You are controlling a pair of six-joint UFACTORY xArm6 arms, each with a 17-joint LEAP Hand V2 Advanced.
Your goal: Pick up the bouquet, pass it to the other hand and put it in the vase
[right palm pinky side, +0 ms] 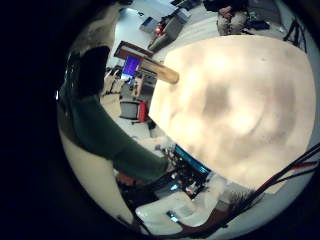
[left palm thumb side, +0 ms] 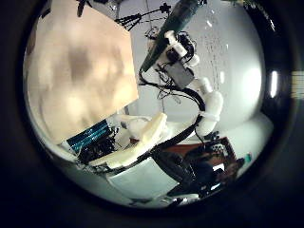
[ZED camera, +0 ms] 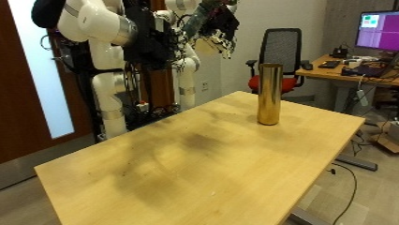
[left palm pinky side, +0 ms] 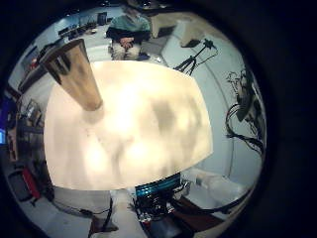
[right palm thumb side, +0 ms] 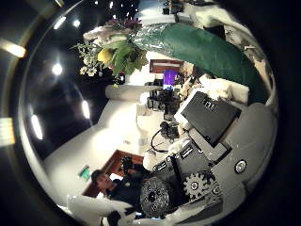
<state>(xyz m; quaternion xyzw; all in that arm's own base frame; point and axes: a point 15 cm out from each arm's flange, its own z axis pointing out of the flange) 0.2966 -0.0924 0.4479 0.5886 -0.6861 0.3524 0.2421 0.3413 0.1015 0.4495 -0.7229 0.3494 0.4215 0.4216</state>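
the table lay bare but for the vase, upright toward its two o'clock edge. your right hand was raised well above the table, fingers curled round the bouquet on its green wrap. your left hand hung slack-fingered, holding nothing. the bouquet looked light and soft, and the flowers at its top easily crushed. you'd best take it low on the wrap, at six o'clock from the blooms.

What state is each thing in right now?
bouquet: off the table, held in the right hand, which is shut round it.
vase: upright on the table, nothing sticking out.
left hand: open, holding nothing.
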